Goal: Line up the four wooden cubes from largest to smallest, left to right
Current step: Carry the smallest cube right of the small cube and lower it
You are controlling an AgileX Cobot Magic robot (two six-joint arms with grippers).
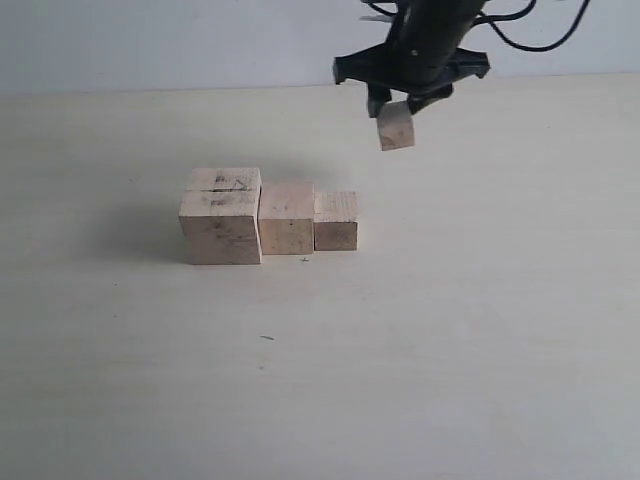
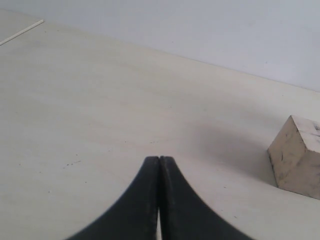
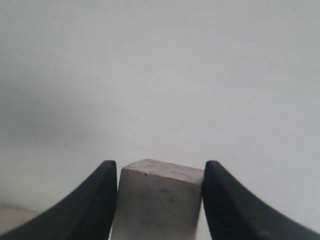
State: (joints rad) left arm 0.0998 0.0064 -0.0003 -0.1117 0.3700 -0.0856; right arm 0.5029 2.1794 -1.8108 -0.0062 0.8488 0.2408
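Three of the four wooden cubes sit in a row on the surface, left of centre. The largest cube is at the left end, with a groove line and dark scribbles on its top. The second cube is touching its right side. The third cube is touching the right side of that one. Sizes step down left to right and the near faces are roughly in line.

The smallest cube is off the surface, farther back and to the right of the row. It hangs slightly tilted in the right end effector. In the right wrist view the right end effector has both fingers pressed on opposite sides of the smallest cube, so the jaws are partly closed and gripping it.

The left end effector shows in the left wrist view only. Its fingers are pressed together with nothing between them, high over bare surface. A corner of the largest cube shows nearby, well apart from the fingertips.
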